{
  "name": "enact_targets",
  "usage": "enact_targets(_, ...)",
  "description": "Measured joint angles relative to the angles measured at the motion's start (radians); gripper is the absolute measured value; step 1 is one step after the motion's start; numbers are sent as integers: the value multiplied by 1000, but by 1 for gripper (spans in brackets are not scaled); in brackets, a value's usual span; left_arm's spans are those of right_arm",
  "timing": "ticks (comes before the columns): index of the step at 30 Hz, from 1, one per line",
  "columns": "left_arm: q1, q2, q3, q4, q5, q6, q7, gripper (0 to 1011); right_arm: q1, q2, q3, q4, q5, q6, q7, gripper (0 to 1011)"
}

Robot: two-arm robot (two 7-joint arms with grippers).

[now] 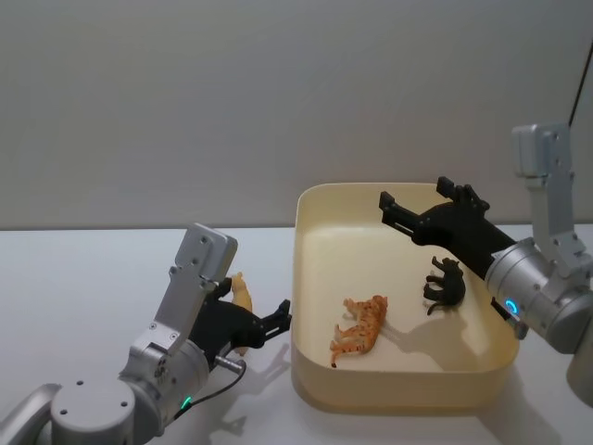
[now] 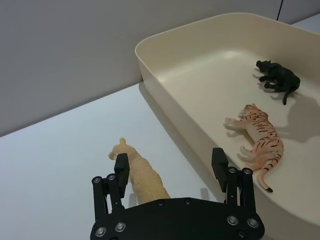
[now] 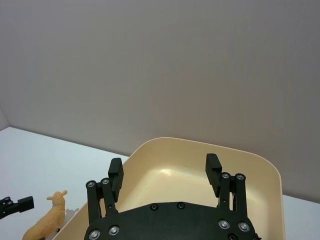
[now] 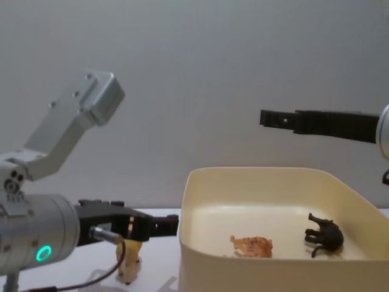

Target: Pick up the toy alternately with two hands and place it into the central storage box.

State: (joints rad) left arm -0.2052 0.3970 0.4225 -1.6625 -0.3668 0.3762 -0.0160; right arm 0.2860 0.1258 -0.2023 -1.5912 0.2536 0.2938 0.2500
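Above the tan toy (image 2: pixel 142 176) on the tabletop (image 1: pixel 93 278), the open left pincer (image 2: pixel 171 172) is facing a light, rigid, likely slippery figurine, best pinched across its flanks

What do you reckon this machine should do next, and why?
Probably lower the left claw and shut it on the tan animal toy. That toy stands on the white table beside the cream box, with the open claw above it. The tiger and black animal already lie in the box, and the right claw hangs open and empty above it.
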Motion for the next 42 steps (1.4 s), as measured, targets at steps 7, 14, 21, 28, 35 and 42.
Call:
enact_targets(7,-8,-23,1,37,-18,35,35,1001,0,0,0,0,0,0,0,1001)
enact_targets(14,-15,-39,-2,71,-35,56,61,1001,0,0,0,0,0,0,0,1001)
enact_targets(21,-19,-48,-4,90,-45,68,74,881,0,0,0,0,0,0,0,1001)
enact_targets(28,-22,-53,-5,102,-50,74,82,672,0,0,0,0,0,0,0,1001)
enact_targets(35,-23,-56,-6,108,-52,78,86,450,0,0,0,0,0,0,0,1001)
enact_targets(42,-23,-56,-8,108,-52,79,91,359,0,0,0,0,0,0,0,1001)
